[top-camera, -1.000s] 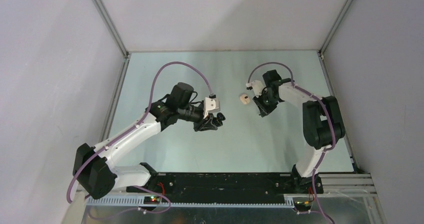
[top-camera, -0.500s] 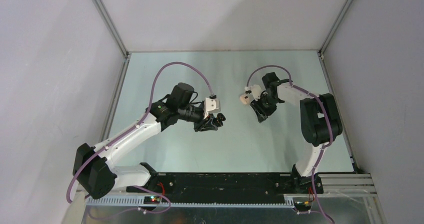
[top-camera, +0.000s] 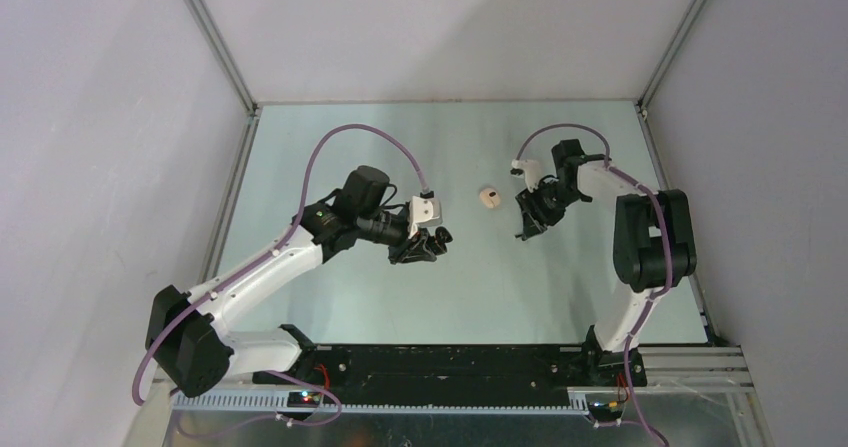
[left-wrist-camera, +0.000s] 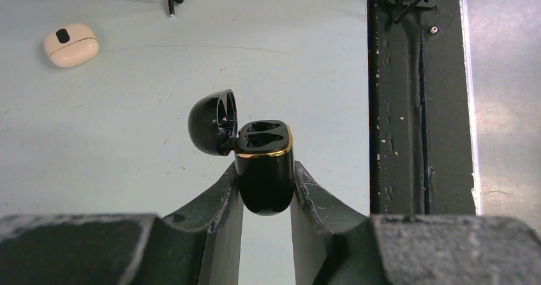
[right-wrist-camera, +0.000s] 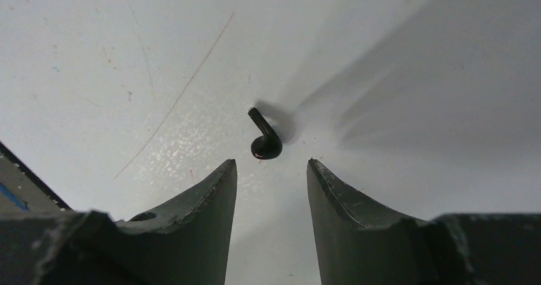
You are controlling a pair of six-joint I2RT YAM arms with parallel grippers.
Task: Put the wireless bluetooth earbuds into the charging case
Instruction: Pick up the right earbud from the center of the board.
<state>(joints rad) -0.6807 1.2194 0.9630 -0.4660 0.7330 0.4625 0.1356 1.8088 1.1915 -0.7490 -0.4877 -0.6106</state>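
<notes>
Right tool (right-wrist-camera: 271,164) has swung off the white case (top-camera: 489,198) and, spread apart, hovers over a black earbud (right-wrist-camera: 265,138). Left tool (left-wrist-camera: 265,170) clamps the open black case (left-wrist-camera: 263,146).

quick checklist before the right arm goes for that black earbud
1. Right gripper open: ok, jaws apart.
2. Black earbud lined up with the gap: ok, it lies on the table just beyond the jaws, untouched.
3. Left gripper holding the black case: ok, clamped on both sides of its body.
4. Case lid open: ok, hinged back.
5. Case slots free: ok, both look empty.
6. Which slot this earbud fits: cannot tell.
</notes>
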